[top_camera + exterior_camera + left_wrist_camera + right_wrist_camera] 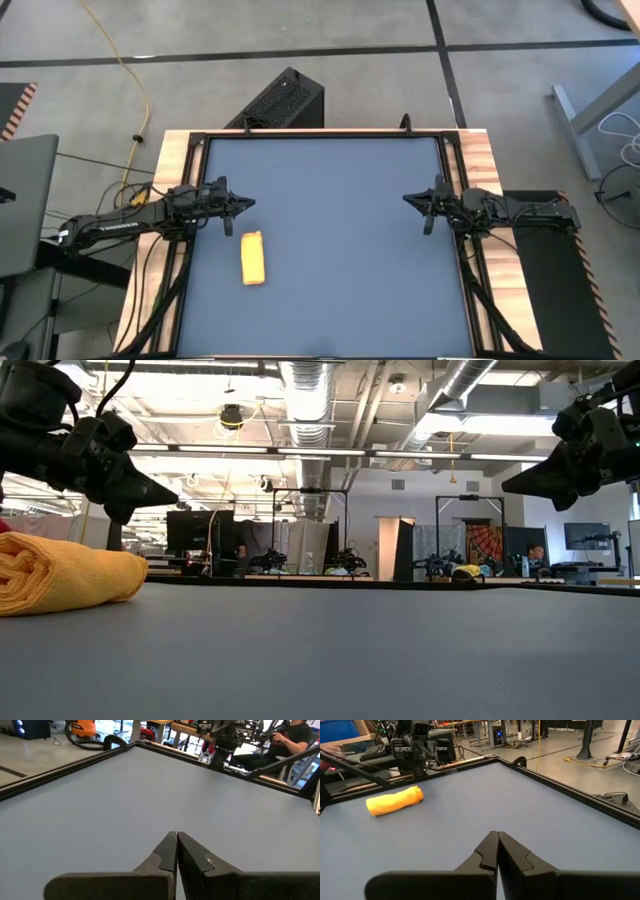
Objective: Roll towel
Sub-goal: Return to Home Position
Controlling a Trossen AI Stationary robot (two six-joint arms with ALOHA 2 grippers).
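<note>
While the rolled yellow cloth towel (254,258) lies near the left gripper (240,207), the right gripper (412,200) hangs well apart from it, both pinched closed and empty.

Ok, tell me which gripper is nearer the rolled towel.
The left gripper: the towel lies close by it, while the right gripper sits across the table.

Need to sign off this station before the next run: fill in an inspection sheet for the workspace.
Surface: dark blue tabletop, flat, wood strips along both sides.
Job's things: yellow towel rolled up, lying on the left side, touching neither arm.
Clutter: nothing seen.
Grippers: left gripper at the left edge, right gripper at the right edge, both above the surface, jaws shut, empty.
Cables: yellow cable on the floor beyond the far left corner.
Surroundings: black box behind the far edge; a seated person beyond the table.
</note>
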